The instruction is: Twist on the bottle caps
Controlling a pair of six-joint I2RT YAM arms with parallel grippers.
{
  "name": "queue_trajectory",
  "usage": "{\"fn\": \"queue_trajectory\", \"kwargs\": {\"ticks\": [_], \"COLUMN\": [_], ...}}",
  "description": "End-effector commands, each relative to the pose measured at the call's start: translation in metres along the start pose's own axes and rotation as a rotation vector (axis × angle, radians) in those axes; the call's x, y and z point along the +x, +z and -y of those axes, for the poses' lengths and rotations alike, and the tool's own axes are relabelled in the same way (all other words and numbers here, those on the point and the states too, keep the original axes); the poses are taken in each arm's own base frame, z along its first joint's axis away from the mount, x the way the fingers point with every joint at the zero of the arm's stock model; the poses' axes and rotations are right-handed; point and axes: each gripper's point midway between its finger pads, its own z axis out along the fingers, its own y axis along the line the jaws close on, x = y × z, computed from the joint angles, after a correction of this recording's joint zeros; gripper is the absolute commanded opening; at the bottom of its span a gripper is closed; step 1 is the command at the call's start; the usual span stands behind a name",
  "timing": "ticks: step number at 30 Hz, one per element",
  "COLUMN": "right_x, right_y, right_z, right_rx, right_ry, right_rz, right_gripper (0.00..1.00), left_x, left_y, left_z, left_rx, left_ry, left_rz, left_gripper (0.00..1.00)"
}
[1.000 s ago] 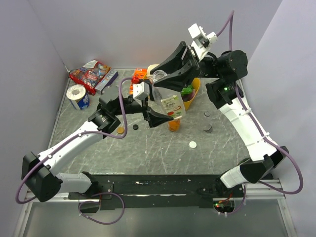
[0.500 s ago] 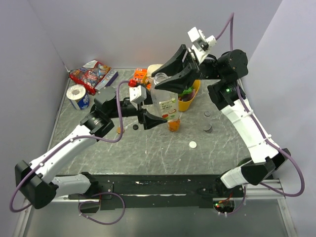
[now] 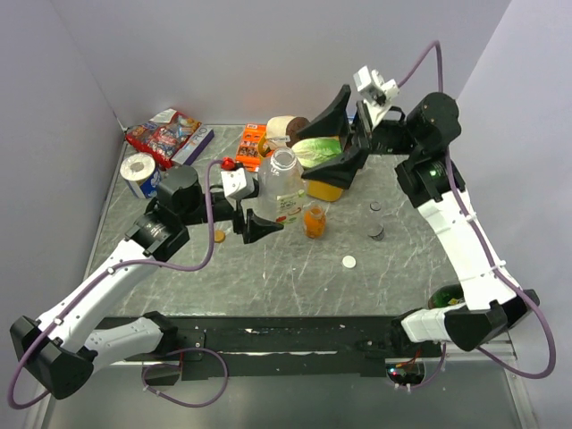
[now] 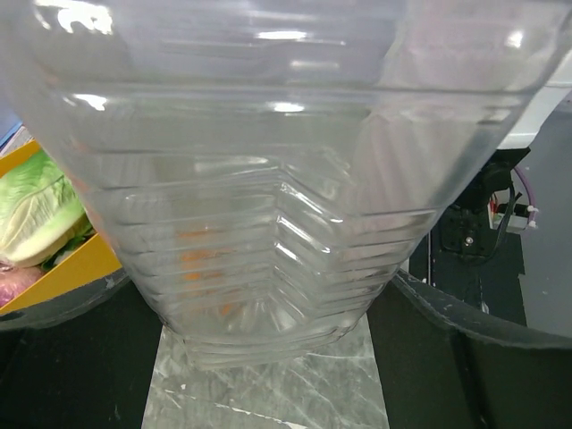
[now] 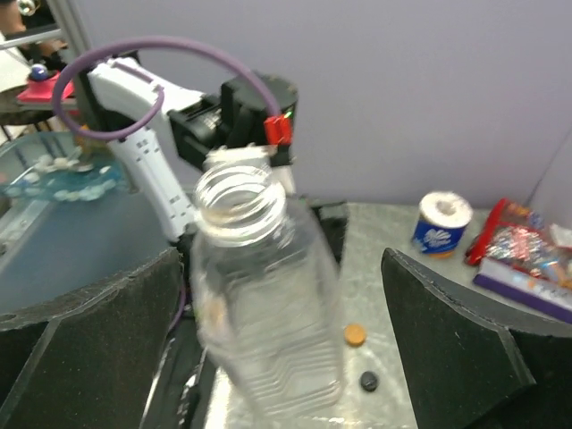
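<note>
The left tool (image 3: 268, 213) is pinching the clear bottle (image 3: 280, 183) low on its ribbed body, one finger pressing on each side. In the left wrist view I cannot tell whether the bottle's base is resting on the counter (image 3: 295, 277) or hanging just above it. The right tool (image 3: 304, 154) is standing spread wide just beyond the bottle's neck, touching nothing and carrying no cap. The neck is gaping open and the bottle is leaning in the right wrist view.

That lean is probably the first worry. With one low grip doing all the holding, the tall body may be free to rock about the fingers, and a harder squeeze is likely to buckle the thin wall rather than steady it. A cap brought down on a tilted neck is liable to cross-thread or skid off.

The caps are lying flat on the counter:
- The white cap (image 3: 349, 262) is lying well out from the bottle on the right arm's side.
- The orange-gold cap (image 3: 218, 236) is sitting near the bottle on the left arm's side.
- The black cap (image 5: 368, 381) is lying close to the orange-gold one.

Being so small and low, any of them could squirt out from under closing fingers. Picking the wrong one for this neck would waste the reach.

The orange drink bottle (image 3: 313, 221) is standing just beside the clear bottle on the right arm's side, with the yellow tub (image 3: 323, 189) just behind it. A right tool dropping toward the white cap risks clipping that small bottle and toppling it.
</note>
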Motion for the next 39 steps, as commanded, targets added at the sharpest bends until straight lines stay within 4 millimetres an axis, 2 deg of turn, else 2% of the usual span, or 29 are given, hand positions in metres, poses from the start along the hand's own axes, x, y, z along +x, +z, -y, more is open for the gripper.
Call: {"fn": "queue_trajectory", "kwargs": {"ticks": [1,3,7,16,20,26,27,29,30,31,32,33,35,39], "right_x": [0.023,0.040,0.056,0.069,0.075,0.091,0.094,0.096,0.096,0.092,0.087,0.084,0.073,0.054], "right_y": [-0.003,-0.001,0.009,0.039,0.038,0.037,0.038,0.040,0.040,0.039,0.039,0.039,0.039,0.040], "right_z": [-0.021,-0.021,-0.019,-0.001,0.004,-0.009,-0.008,-0.010,-0.008,-0.007,-0.005,-0.004,-0.003,-0.007], "right_rx": [-0.047,-0.050,-0.074,-0.057,-0.033,-0.118,-0.117,-0.158,-0.164,-0.157,-0.162,-0.158,-0.152,-0.168], "right_ry": [0.034,0.063,0.111,0.122,0.145,0.239,0.253,0.263,0.269,0.291,0.256,0.251,0.225,0.201], "right_rz": [-0.034,-0.045,-0.062,-0.099,-0.131,-0.163,-0.166,-0.160,-0.156,-0.146,-0.125,-0.119,-0.108,-0.080], "right_gripper": [1.00,1.00,1.00,1.00,1.00,1.00,0.97,0.71,0.44,0.35,0.20,0.17,0.14,0.14], "left_x": [-0.015,-0.016,-0.019,-0.023,-0.025,-0.027,-0.029,-0.031,-0.032,-0.035,-0.037,-0.032,-0.034,-0.036], "left_y": [-0.007,-0.006,-0.005,-0.003,-0.007,-0.011,-0.011,-0.012,-0.012,-0.012,-0.014,-0.015,-0.017,-0.013], "left_z": [-0.005,-0.006,-0.009,-0.004,-0.009,-0.013,-0.015,-0.017,-0.020,-0.021,-0.024,-0.026,-0.022,-0.009], "left_rx": [-0.024,-0.022,-0.021,0.019,-0.021,-0.043,-0.048,-0.061,-0.073,-0.082,-0.112,-0.123,-0.122,-0.042], "left_ry": [0.051,0.063,0.074,0.115,0.126,0.129,0.134,0.126,0.121,0.107,0.098,0.076,0.059,0.013], "left_rz": [0.032,0.031,0.033,0.036,0.034,0.046,0.052,0.058,0.062,0.073,0.082,0.082,0.117,0.159], "left_gripper": [0.43,0.44,0.45,0.44,0.34,0.36,0.36,0.40,0.47,0.59,0.77,0.94,0.96,0.96]}}
